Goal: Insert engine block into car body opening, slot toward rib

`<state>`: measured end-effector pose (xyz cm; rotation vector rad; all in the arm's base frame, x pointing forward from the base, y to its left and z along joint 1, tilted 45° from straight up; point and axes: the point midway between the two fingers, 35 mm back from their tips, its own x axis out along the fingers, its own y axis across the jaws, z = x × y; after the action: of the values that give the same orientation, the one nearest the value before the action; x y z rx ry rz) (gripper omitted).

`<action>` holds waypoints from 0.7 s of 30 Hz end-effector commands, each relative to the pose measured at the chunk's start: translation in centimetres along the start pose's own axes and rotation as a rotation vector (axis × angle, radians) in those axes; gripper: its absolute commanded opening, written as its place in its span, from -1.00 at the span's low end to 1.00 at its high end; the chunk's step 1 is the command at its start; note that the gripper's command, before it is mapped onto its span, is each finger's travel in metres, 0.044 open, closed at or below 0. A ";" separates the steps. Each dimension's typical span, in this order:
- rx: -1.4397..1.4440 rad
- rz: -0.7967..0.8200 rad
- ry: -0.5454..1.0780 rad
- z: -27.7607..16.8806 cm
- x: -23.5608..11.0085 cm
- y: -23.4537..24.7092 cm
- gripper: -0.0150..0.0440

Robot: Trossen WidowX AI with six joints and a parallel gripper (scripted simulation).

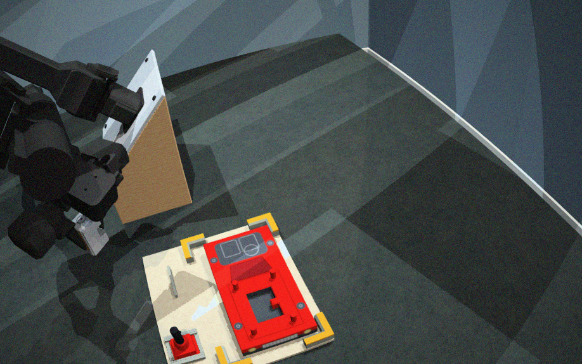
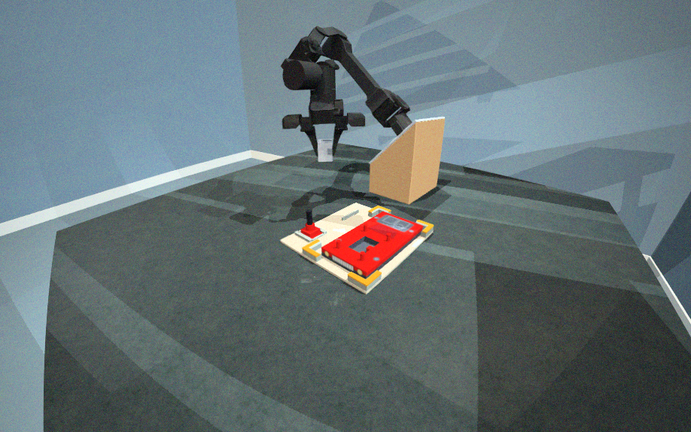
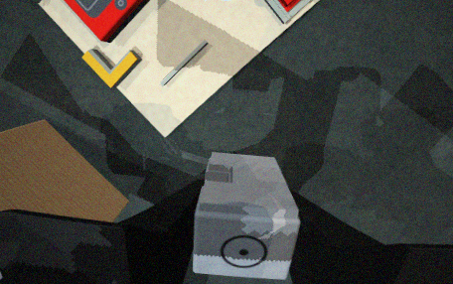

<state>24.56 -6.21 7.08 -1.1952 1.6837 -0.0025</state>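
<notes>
Nearest the wrist view: the engine block [image 3: 245, 218], a grey box with a ring mark on its near face and a small notch on its top edge. The gripper [image 2: 324, 144] is clamped on it, jaws either side; in the exterior view the block hangs between the fingers, off the worktop [image 2: 203, 315], with its shadow below.

Next out: a corner of the cream base board [image 3: 199, 104] lies just ahead of the block, carrying a thin grey bar [image 3: 184, 63] and a yellow corner bracket [image 3: 109, 67]. The block is beside the board, not over it.

Further: the red car body [image 1: 257, 287] sits on the board inside the yellow brackets. Its opening [image 1: 264, 304] is dark and vacant; a tab juts into it from one side, which I take to be the rib. A small red stand with a black post [image 1: 182, 343] sits at the board's near corner in the top view.

At the left of the wrist view: a tan wedge block [image 2: 407, 160] by the arm's base.

Status, as judged: pick-up done, block lifted. Left to do: carry across over the opening, confirm that the slot faces the rib, lower, press fully home, release, withdraw without contact.
</notes>
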 end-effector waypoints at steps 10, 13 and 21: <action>0.386 -0.006 -0.002 0.0 0.6 -0.1 -0.49; 0.490 -0.006 -0.002 0.0 0.7 -0.1 -0.49; 0.768 -0.006 -0.003 0.0 0.9 -0.1 -0.49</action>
<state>24.75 -6.74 6.56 -0.6922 1.4997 -0.5163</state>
